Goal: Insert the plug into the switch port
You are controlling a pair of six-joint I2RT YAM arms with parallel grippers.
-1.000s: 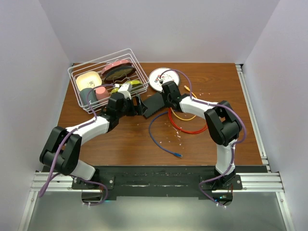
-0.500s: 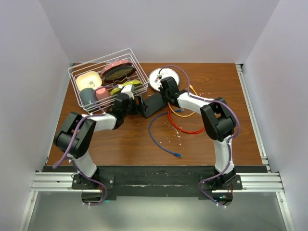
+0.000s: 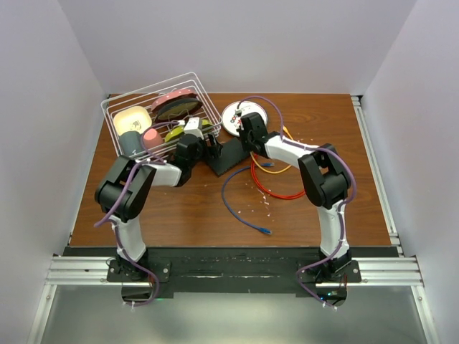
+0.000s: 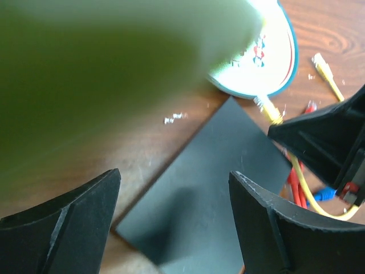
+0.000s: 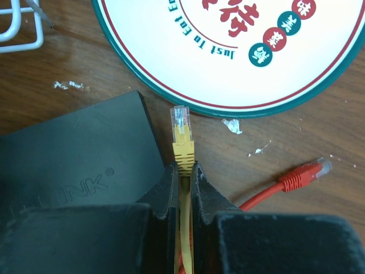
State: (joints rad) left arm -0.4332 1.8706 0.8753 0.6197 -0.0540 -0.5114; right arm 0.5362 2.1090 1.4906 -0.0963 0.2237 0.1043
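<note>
– Yellow plug (image 5: pixel 182 138): where does it sit?
– Pinched in the jaws of the right gripper (image 5: pixel 182 171), which are shut narrow on its boot, its yellow cable (image 3: pixel 276 172) running back between them.
– Which way does it point?
– Its long axis runs in line with the jaws. The clear tip points straight away from the gripper, toward the teal rim of the printed white plate (image 5: pixel 239 51), and just reaches that rim in the wrist view.
– And the switch (image 5: pixel 74 154)?
– Matte black, on the wooden tabletop (image 3: pixel 179 215). From above, its long axis lies on a diagonal from near-left to far-right. The plug is outside it, just beside its far corner, over bare wood between switch and plate.
– Can you see the ports?
– No, I cannot tell which edge carries them.
– The left gripper (image 4: pixel 173 182)?
– Its jaws stand wide, one on each side of the switch's near end. Whether they touch it I cannot tell. A green blur fills the upper left of that wrist view.
– Anything else nearby?
– A red plug (image 5: pixel 305 174) lies to the right of the yellow one, and a blue cable (image 3: pixel 240 208) curls nearer the arm bases. The wire basket (image 3: pixel 118 107) of dishes stands at the far left.
</note>
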